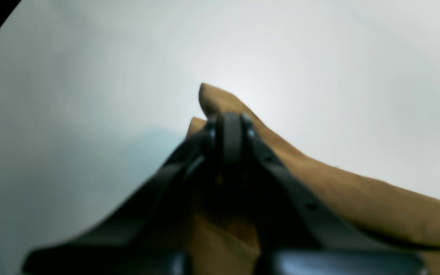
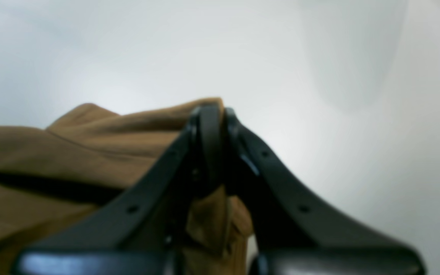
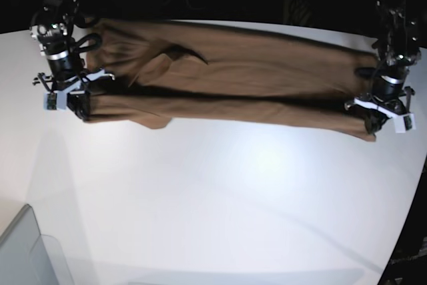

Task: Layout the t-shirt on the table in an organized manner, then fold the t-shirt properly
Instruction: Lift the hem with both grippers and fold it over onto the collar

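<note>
Base view: high overhead, looking down across the table (image 3: pixel 220 191), taking in both arms. Wrist views: close behind each gripper, facing outward over blurred, seemingly gripped t-shirt (image 1: pixel 357 194), shared with base.

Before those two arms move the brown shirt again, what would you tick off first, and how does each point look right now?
1. Left gripper jaws shut on the plain brown cotton t-shirt: ok.
2. Right gripper jaws shut on the cloth: ok.
3. Shirt stretched between both arms: ok.
4. Shirt lying flat: not ok, it is doubled lengthwise with wrinkles.
5. Bare smooth white table in front for laying out: ok.
6. Sleeves spread: cannot tell.
</note>
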Tool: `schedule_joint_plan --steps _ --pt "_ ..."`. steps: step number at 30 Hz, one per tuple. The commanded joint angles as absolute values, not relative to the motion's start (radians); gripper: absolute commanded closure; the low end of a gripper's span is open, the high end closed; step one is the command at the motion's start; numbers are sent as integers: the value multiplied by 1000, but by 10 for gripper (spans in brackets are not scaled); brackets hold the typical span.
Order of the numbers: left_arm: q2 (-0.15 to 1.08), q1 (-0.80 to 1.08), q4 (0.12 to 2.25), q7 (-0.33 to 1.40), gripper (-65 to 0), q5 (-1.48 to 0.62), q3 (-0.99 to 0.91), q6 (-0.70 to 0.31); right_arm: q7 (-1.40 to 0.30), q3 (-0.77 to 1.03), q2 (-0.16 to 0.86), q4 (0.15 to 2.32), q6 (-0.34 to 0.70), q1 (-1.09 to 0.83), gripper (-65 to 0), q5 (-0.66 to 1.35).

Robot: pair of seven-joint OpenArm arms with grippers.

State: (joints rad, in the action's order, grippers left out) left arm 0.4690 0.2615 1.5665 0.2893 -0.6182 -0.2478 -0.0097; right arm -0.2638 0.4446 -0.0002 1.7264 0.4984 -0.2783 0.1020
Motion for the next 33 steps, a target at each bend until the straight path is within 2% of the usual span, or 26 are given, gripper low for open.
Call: schedule_joint_plan --steps 1,12,22,33 --pt "489 271 1596 260 -2 -619 -278 -4 -239 449 7 1756 496 -291 0 113" --pt "489 377 1626 260 -2 -618 -331 -5 -239 450 7 1755 496 -351 0 107" --pt "487 443 1616 260 -2 -613 -331 -5 -239 449 8 1641 496 -369 0 107" --pt "460 438 1475 260 -4 -610 -318 -5 -248 440 7 1629 496 -390 0 105"
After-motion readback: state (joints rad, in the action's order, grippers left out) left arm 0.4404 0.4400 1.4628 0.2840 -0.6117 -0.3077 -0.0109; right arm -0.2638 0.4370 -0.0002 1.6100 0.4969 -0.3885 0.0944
